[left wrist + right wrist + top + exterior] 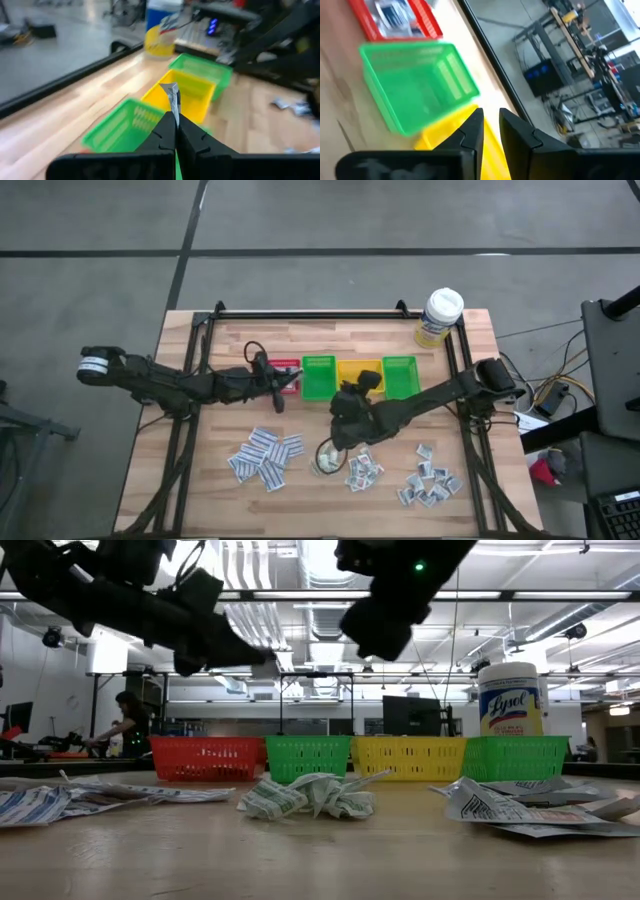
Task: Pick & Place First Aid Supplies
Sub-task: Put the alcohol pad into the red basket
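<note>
The first aid supplies are small white packets, lying in four loose piles (265, 455) (362, 468) (430, 483) on the near half of the wooden table. Four small bins stand in a row: red (285, 368), green (318, 376), yellow (352, 370), green (399, 374). The red bin (395, 20) holds a few packets. My left gripper (285, 385) hangs beside the red bin, shut on one packet (172, 97). My right gripper (491, 125) hovers over the yellow bin (445, 137), slightly open, nothing between its fingers. My left gripper pinches one thin white packet between its two fingertips (167, 125). The fingers hold its lower end (175, 112), and the rest sticks out past the tips. The packet is clear of the table and the bins.
A white-capped bottle with a yellow label (440, 315) stands at the table's far right corner, behind the right green bin. A dark frame rail (310, 315) runs along the far edge. A crumpled packet (310, 795) lies mid-table in front of the bins.
</note>
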{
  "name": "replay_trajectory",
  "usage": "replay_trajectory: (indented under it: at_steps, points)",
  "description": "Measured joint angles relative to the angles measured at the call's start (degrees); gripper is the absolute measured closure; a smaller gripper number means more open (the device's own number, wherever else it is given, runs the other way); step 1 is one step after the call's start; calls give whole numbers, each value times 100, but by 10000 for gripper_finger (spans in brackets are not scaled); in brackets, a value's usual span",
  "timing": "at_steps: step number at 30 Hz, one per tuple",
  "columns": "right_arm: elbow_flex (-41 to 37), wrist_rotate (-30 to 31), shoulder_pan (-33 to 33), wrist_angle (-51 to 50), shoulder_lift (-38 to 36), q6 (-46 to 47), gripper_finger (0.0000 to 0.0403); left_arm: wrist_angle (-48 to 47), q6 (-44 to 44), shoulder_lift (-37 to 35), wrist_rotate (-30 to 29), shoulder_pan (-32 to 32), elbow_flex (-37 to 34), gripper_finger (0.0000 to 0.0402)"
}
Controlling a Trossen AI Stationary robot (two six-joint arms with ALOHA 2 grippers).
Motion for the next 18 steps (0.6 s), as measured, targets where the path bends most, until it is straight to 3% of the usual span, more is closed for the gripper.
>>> replay_trajectory:
  at_steps: [10,18]
  points:
    - [-190,0,357,-1494,-540,822,351,-1221,-983,-2,-79,427,-2,401]
    - [-883,-234,812,-1586,-1566,972,360,-1891,-1505,-4,120,694,-2,401]
